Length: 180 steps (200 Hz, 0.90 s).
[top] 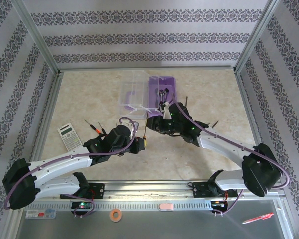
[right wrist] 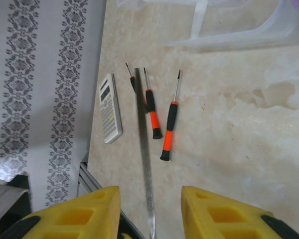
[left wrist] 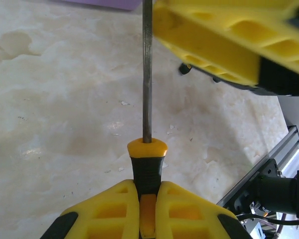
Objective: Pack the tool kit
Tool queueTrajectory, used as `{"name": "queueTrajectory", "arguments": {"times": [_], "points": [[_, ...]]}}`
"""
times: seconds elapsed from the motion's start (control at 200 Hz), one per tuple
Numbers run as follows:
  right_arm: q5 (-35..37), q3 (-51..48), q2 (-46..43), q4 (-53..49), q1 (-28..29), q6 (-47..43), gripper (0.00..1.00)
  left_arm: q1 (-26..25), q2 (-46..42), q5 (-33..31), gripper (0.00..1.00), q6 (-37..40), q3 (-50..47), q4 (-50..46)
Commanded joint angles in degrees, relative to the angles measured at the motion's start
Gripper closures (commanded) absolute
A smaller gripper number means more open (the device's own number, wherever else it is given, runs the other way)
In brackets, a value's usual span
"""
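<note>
Standing with its shaft aimed at the top of the left wrist frame, the yellow-and-black-handled screwdriver [left wrist: 147,169] has its handle pinched at the bottom centre by the left gripper [left wrist: 147,191], whose jaws are clamped tight on it. From above, that grip sits just below the centre of the frame. The bare metal shaft runs up from it toward the right gripper [top: 153,123]. In the right wrist view the shaft passes between the right gripper's yellow fingers [right wrist: 84,214]. Those jaws stand apart, with a gap showing on each side of the metal. Above both grippers in the overhead frame, the lilac case [top: 172,79] lies open on the table [top: 89,94], with a metal tool inside it that is too small to name. Its clear lid [top: 132,89] is folded out flat just beside it on the left. Two orange-and-black screwdrivers [right wrist: 152,112] lie side by side on the table at left of centre, and a third is partly hidden behind the shaft. A grey calculator [top: 70,135] lies near them, further left. A red pen [top: 256,218] lies at the lower right, off the table top.
</note>
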Motion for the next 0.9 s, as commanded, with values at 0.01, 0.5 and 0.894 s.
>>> {"name": "queueTrajectory", "arguments": {"times": [0.01,0.5,0.894], "points": [[-1.37,0.41,2.52,4.03,0.28,1.77,0.7,-0.88,0.28,1.52,0.92,0.91,1.24,2.96],[0.93,3.1,3.64,0.06,1.02,-0.76,0.98,-0.97,-3.07,-1.06,0.35,-1.66,0.37,1.08],[0.02,25.25,14.5,-17.81,-15.86,-16.91,0.98,-0.71,-28.21,-14.32,0.0,-10.93,-4.83,-21.18]]}}
